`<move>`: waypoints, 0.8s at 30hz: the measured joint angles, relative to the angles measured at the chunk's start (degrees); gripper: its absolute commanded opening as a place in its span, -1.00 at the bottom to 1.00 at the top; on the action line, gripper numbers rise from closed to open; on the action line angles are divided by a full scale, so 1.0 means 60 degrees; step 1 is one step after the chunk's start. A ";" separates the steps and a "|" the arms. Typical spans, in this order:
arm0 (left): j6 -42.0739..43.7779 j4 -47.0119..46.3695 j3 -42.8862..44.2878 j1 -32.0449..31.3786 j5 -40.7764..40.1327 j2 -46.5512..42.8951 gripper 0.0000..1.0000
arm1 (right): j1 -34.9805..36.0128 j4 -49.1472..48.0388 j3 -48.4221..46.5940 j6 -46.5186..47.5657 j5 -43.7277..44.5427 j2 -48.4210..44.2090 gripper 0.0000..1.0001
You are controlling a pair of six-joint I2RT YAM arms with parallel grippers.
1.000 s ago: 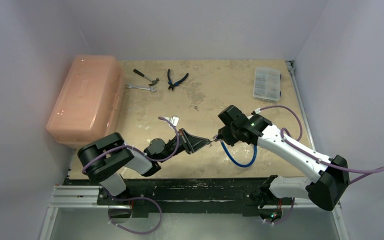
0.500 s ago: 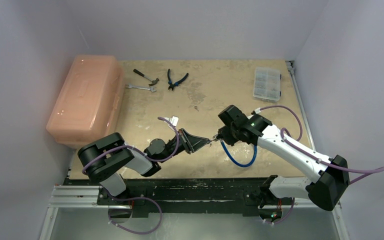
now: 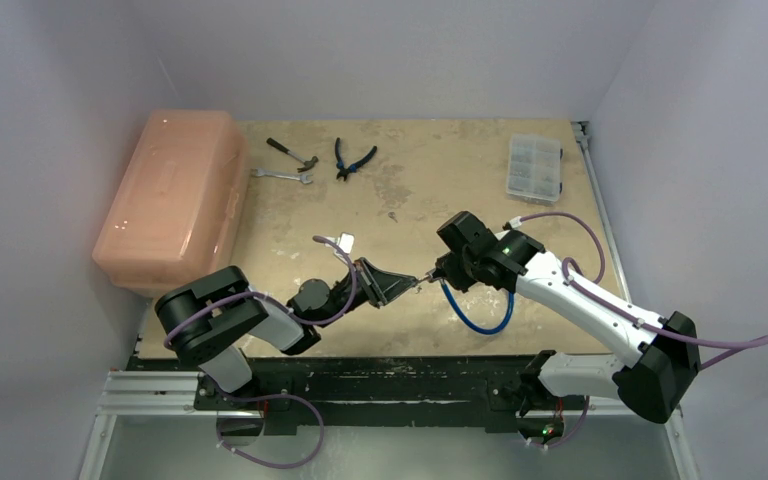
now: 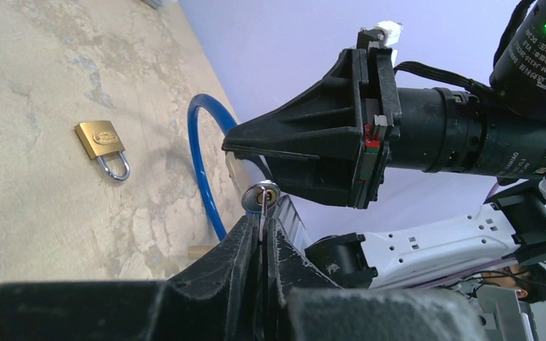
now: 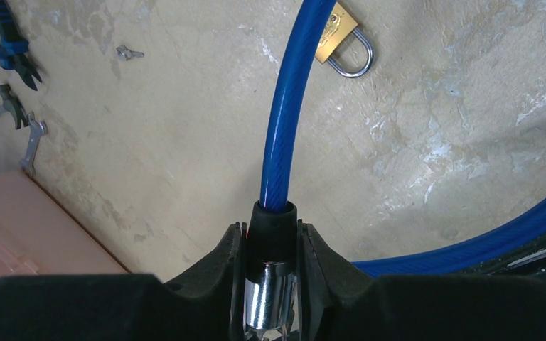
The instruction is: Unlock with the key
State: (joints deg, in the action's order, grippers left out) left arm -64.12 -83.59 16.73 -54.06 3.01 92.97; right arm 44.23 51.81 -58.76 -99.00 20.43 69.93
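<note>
My left gripper (image 3: 406,285) is shut on a thin silvery key (image 4: 263,207). The key's tip is in the keyhole of a chrome lock cylinder (image 4: 261,194). The cylinder is the end of a blue cable lock (image 3: 475,318). My right gripper (image 3: 438,274) is shut on this cylinder (image 5: 270,298) and its black collar (image 5: 271,227), and the blue cable (image 5: 288,121) runs up from it. Both grippers meet tip to tip above the table's near middle. In the left wrist view my fingers (image 4: 245,241) pinch the key, with the right gripper (image 4: 313,156) just above.
A small brass padlock (image 4: 103,145) lies on the table beside the cable; it also shows in the right wrist view (image 5: 343,42). An orange toolbox (image 3: 170,200) stands at left. A hammer (image 3: 292,152), wrench (image 3: 282,175) and pliers (image 3: 353,158) lie at the back. A clear organiser (image 3: 535,167) sits back right.
</note>
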 measured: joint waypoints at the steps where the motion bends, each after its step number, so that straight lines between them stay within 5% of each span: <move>1: 0.0000 0.0004 -0.0033 0.0000 -0.0055 -0.0015 -1.00 | 0.0000 -0.0011 0.0000 0.0000 -0.0004 0.0000 -1.00; 24: -0.0040 0.0004 -0.0142 0.0000 -0.0066 -0.0066 -1.00 | 0.0000 -0.0033 -0.0007 0.0251 -0.0084 0.0080 -1.00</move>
State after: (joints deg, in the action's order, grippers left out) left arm -64.36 -83.57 15.88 -54.06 2.61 92.58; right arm 44.23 51.62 -58.81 -97.49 19.92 70.41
